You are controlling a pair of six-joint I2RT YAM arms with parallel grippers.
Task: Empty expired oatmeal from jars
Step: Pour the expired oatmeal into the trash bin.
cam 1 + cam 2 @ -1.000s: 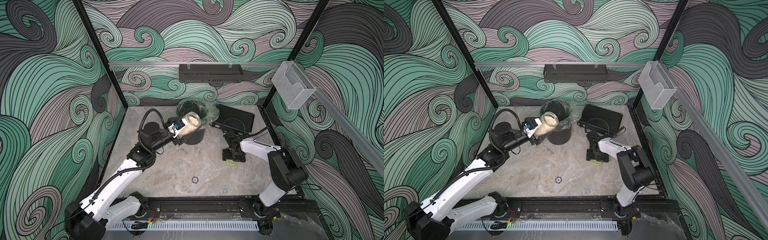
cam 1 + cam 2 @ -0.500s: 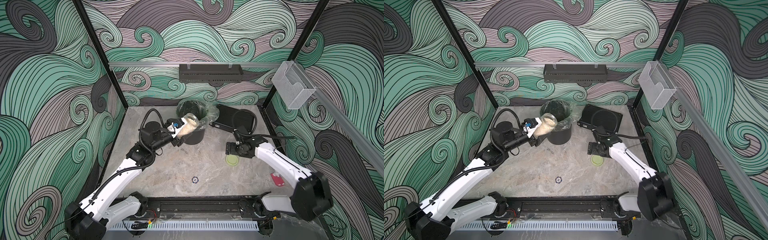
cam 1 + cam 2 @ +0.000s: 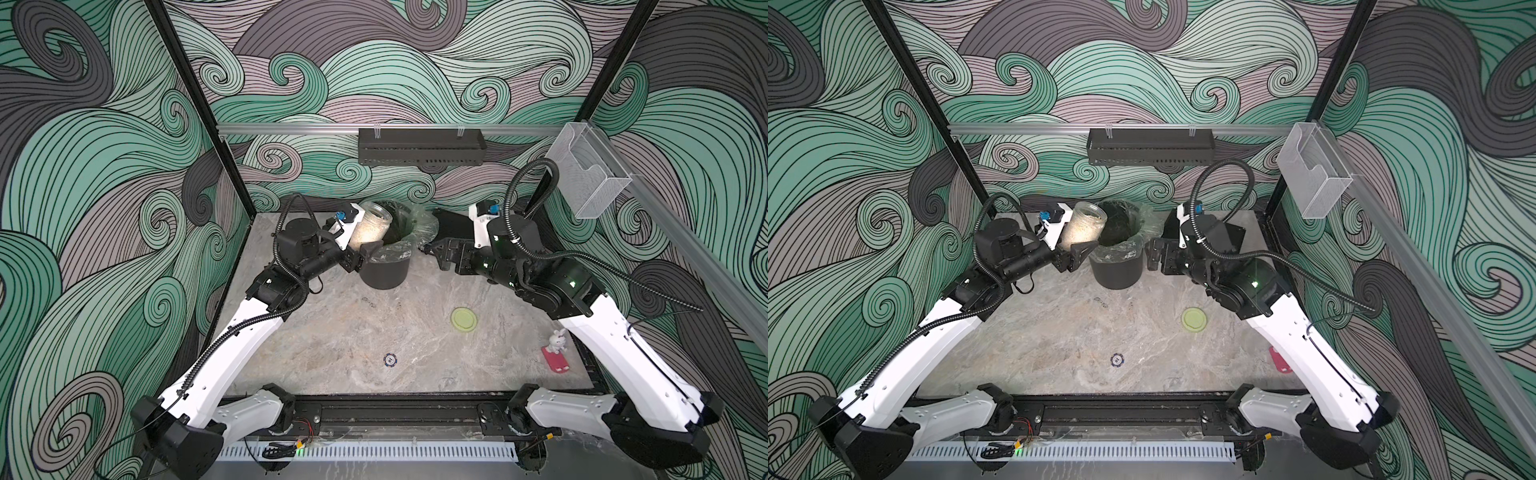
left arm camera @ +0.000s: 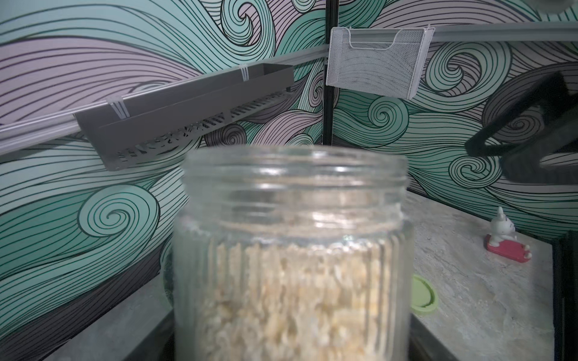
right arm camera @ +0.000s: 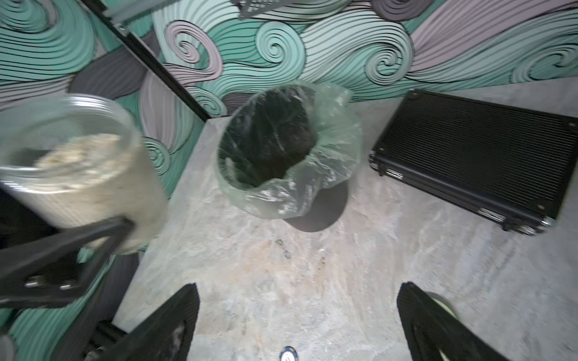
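A grey-beige marbled tabletop (image 3: 332, 332) sits inside walls (image 3: 104, 166) papered with teal and mauve swirls. A black ribbed case (image 5: 475, 156) lies flat at the back, beside a round black bin (image 3: 384, 272) with a crinkled clear plastic liner (image 5: 331, 156). The left gripper (image 3: 362, 243) is clamped on the jar (image 3: 371, 226) — a ribbed clear glass cylinder with a threaded open mouth — holding it off the tabletop, tilted, its mouth leaning toward the bin's rim. The oatmeal (image 4: 291, 297), pale grainy flakes, fills most of the jar. The right gripper (image 5: 298, 315) hovers at the bin's other side, jaws spread wide and empty. The pale green round lid (image 3: 464, 319) lies flat on the tabletop, well apart from the jar.
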